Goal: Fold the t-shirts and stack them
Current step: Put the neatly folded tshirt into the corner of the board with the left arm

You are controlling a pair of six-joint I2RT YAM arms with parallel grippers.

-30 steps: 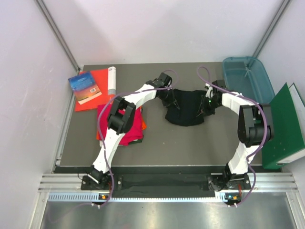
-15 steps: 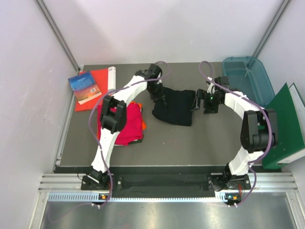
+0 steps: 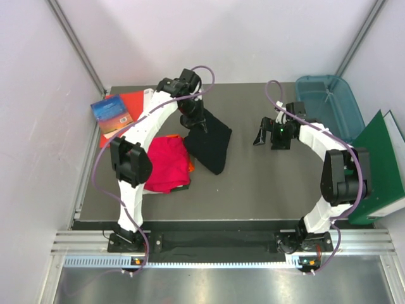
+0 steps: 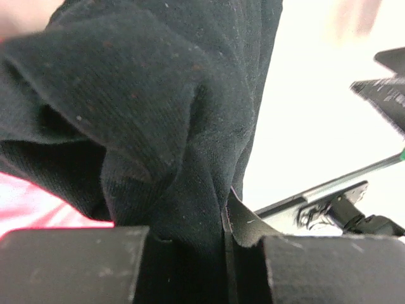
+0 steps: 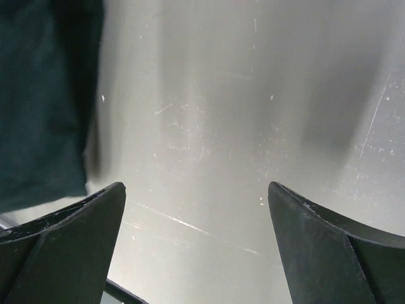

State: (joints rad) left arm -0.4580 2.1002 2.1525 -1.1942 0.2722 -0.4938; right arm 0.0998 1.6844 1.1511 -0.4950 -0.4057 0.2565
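Left arm (image 3: 152, 118): white link shells, black joint housings.
Right arm (image 3: 314, 133): same white and black, with a small green light at the wrist.
Cables (image 3: 212, 77): purple, looping loosely along each arm.
Bases (image 3: 123, 239): black blocks.
Left gripper (image 3: 193, 122): black; fingers (image 4: 69, 263) are matte, square-edged blocks.
Right gripper (image 3: 269, 137): black; fingers (image 5: 60, 237) are wedge-shaped with scuffed pale edges.
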